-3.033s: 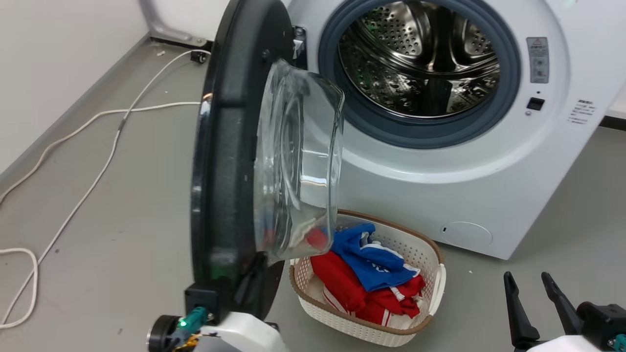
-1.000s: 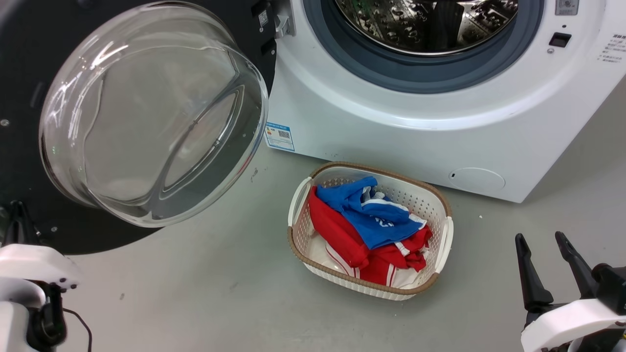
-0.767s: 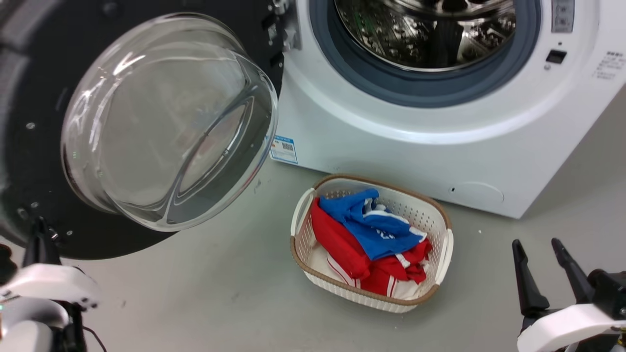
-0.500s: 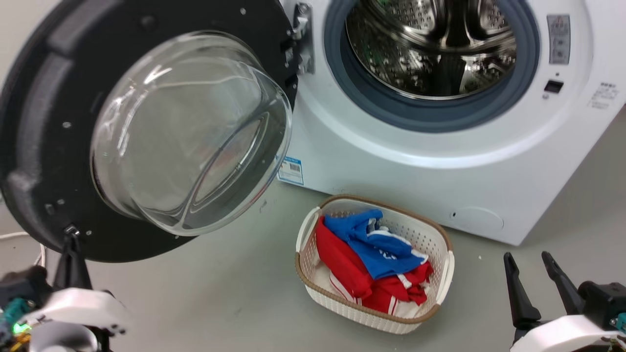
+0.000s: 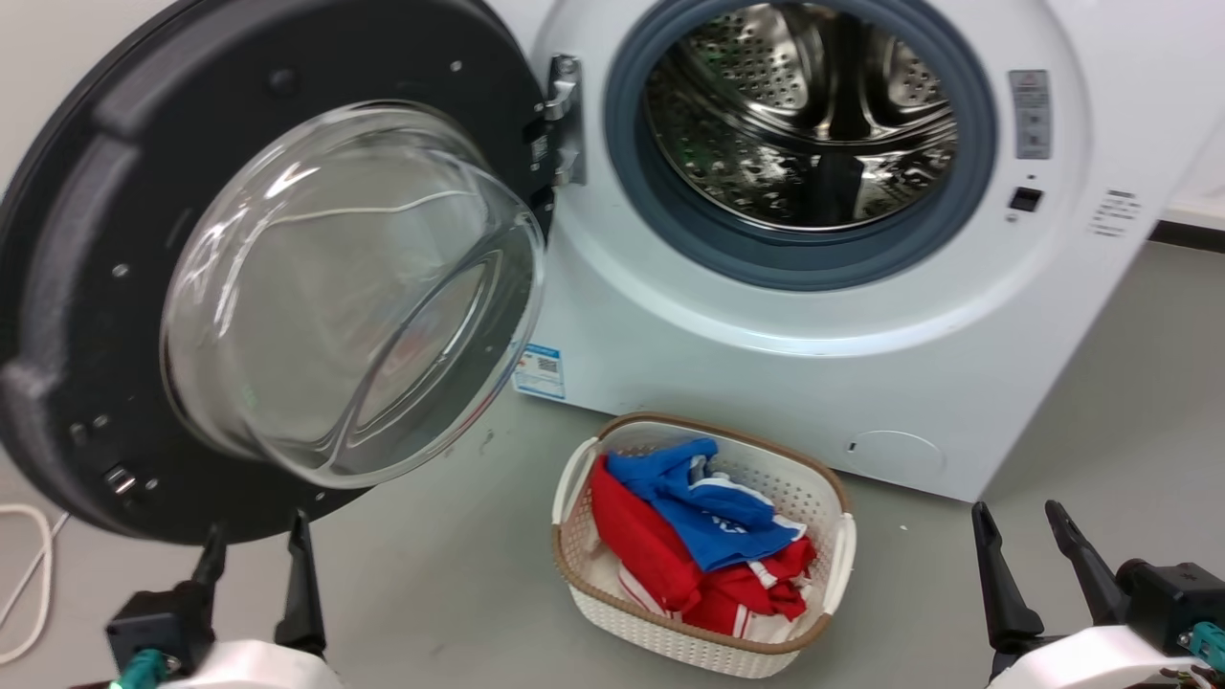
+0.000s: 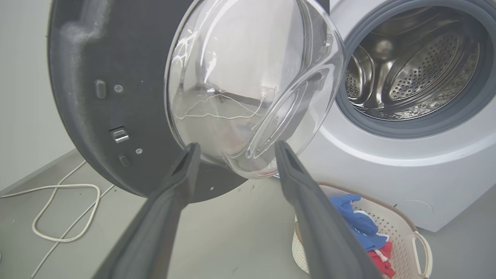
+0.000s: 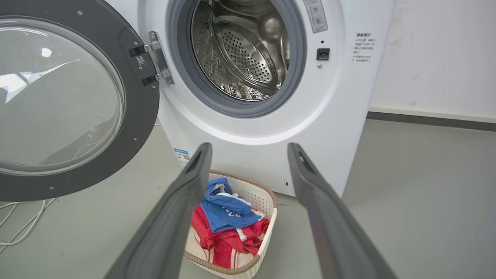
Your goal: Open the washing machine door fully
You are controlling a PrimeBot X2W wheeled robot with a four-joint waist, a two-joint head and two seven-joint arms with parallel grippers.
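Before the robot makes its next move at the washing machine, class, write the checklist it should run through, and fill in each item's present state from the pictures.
1. The washing machine door stands wide open, the drum uncovered: ok.
2. The door is at its hinge stop: cannot tell.
3. The left hand is open, gripping nothing: ok.
4. The right hand is open and apart from the washing machine: ok.
5. The laundry basket sits on the floor, clear of the door: ok.
6. The white cable lies out of the robot's way: cannot tell.
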